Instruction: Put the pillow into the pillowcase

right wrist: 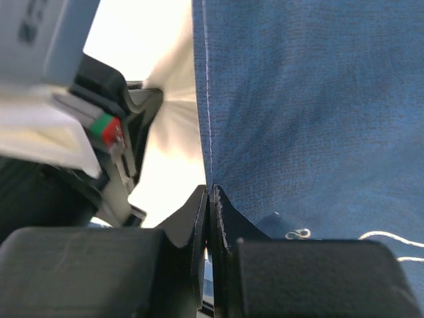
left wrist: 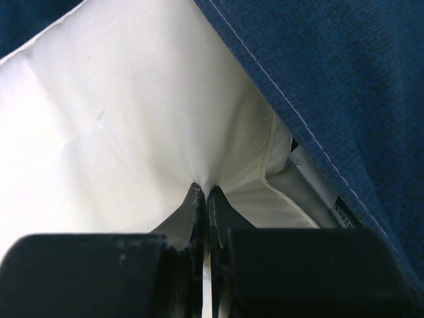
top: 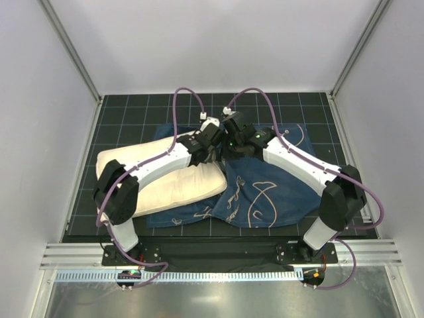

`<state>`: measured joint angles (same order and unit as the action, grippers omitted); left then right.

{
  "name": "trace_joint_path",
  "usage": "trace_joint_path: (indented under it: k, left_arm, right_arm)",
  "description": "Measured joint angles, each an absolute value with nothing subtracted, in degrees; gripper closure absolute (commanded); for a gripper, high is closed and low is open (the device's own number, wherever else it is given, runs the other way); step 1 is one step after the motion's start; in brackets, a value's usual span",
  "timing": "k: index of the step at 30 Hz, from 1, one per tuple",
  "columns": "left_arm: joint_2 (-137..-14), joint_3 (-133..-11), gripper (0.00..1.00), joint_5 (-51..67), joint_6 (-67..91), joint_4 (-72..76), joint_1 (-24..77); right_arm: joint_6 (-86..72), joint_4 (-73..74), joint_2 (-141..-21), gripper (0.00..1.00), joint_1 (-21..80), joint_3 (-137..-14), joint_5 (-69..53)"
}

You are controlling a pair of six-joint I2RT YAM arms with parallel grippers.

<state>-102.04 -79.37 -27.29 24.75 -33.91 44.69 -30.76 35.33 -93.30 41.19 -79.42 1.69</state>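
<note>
The cream-white pillow [top: 165, 182] lies at the left of the mat, its right end at the mouth of the navy-blue pillowcase [top: 278, 192], which spreads to the right. My left gripper [top: 211, 154] is shut on a pinch of pillow fabric [left wrist: 132, 119] near that end, under the case's hemmed edge [left wrist: 318, 79]. My right gripper [top: 228, 151] is shut on the pillowcase's hemmed edge [right wrist: 298, 99] and holds it up beside the pillow [right wrist: 169, 165]. The two grippers sit close together at the middle back of the mat.
A black gridded mat [top: 119, 112] covers the table between white walls. A metal rail [top: 212, 255] runs along the near edge by the arm bases. The left arm's wrist [right wrist: 79, 86] fills the left of the right wrist view.
</note>
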Motion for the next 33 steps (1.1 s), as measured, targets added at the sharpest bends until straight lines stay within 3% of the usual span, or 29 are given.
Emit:
trace_joint_path:
  k: [16,28,30,32,33]
  left_arm:
    - [-95.96,-67.96,1.0,-24.93,28.58,-21.39,44.18]
    - [-88.62,-63.57,1.0,-14.15,31.62,-20.43,46.3]
    - [-87.96,-63.42,0.79,-12.12,32.67,-20.29,47.27]
    - [-87.92,-63.42,0.46,-10.39,33.52,-19.86,47.64]
    - [-87.88,-63.42,0.4,-10.41,33.98,-20.1,47.64]
  right_arm:
    - [-38.3,24.6,-91.39,0.89,35.11,-77.08,-17.74]
    - [-39.51,22.57,-91.42,0.9,33.87,-75.7,-20.82]
    - [-39.55,21.93,-91.42,0.9,33.85,-75.07,-20.88]
    - [-39.27,21.58,-91.42,0.9,33.82,-74.17,-20.49]
    - [-38.98,21.82,-91.42,0.9,33.45,-73.69,-20.01]
